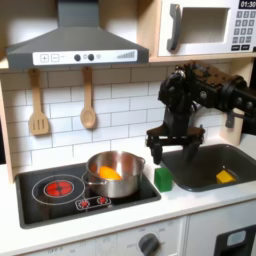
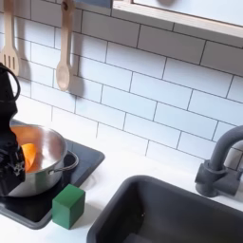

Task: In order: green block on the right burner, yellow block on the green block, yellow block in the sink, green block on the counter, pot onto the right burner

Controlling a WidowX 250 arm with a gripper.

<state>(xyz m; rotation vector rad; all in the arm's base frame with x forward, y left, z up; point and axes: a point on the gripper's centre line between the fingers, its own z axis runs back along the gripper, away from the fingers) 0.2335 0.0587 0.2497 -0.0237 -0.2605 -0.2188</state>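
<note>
A white-tiled toy kitchen is shown; on its off-white table (image 1: 190,196) one green block (image 1: 163,179) is seen beside one pot (image 1: 114,173), one yellow block (image 1: 225,176) in the sink (image 1: 195,168). The gripper's (image 1: 170,145) fingers are spread, released.

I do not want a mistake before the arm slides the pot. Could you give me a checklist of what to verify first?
1. Yellow block lies in the sink: ok.
2. Green block is off the burners and stands at the cooktop's edge beside the sink: ok.
3. Hand is open and empty, above the green block: ok.
4. Pot is upright on the cooktop with an orange piece inside: ok.
5. Pot is not yet over the right burner: not ok, because the pot already covers that spot.
</note>
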